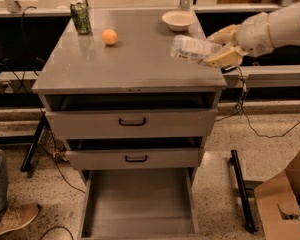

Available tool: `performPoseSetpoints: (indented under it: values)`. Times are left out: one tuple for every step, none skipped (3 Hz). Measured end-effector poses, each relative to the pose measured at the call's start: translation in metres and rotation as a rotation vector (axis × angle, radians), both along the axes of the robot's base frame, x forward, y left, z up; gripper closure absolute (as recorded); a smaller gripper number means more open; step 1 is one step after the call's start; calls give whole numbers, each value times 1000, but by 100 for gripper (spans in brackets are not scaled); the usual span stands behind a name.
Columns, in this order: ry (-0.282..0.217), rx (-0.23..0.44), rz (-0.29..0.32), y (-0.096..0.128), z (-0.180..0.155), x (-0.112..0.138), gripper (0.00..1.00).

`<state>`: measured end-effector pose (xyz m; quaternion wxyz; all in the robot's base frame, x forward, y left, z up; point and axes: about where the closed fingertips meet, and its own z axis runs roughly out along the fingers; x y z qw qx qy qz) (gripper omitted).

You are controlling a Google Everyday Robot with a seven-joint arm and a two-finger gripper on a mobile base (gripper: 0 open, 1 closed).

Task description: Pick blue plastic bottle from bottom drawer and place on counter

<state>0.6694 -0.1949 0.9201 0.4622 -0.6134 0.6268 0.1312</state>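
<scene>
The blue plastic bottle (pixel 191 49) is a small clear bottle with a pale label, held on its side, pointing left. My gripper (pixel 221 47) comes in from the right on a white arm and is shut on the bottle's right end. It holds the bottle just above the right part of the counter (pixel 135 59), the grey top of the cabinet. The bottom drawer (pixel 139 204) is pulled out at the cabinet's foot and shows a plain grey inside with nothing in it.
A green patterned can (pixel 81 17) stands at the counter's back left. An orange ball (pixel 109 37) lies near it. A white bowl (pixel 177 19) sits at the back right. Two upper drawers (pixel 132 122) are slightly open. A cardboard box (pixel 285 199) stands on the floor at right.
</scene>
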Motion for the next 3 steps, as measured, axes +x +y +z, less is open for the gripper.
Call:
performPoseSetpoints:
  values:
    - [115, 14, 7, 21, -14, 33, 100]
    - [177, 5, 29, 38, -26, 46, 100]
    - [234, -17, 63, 58, -46, 59, 100]
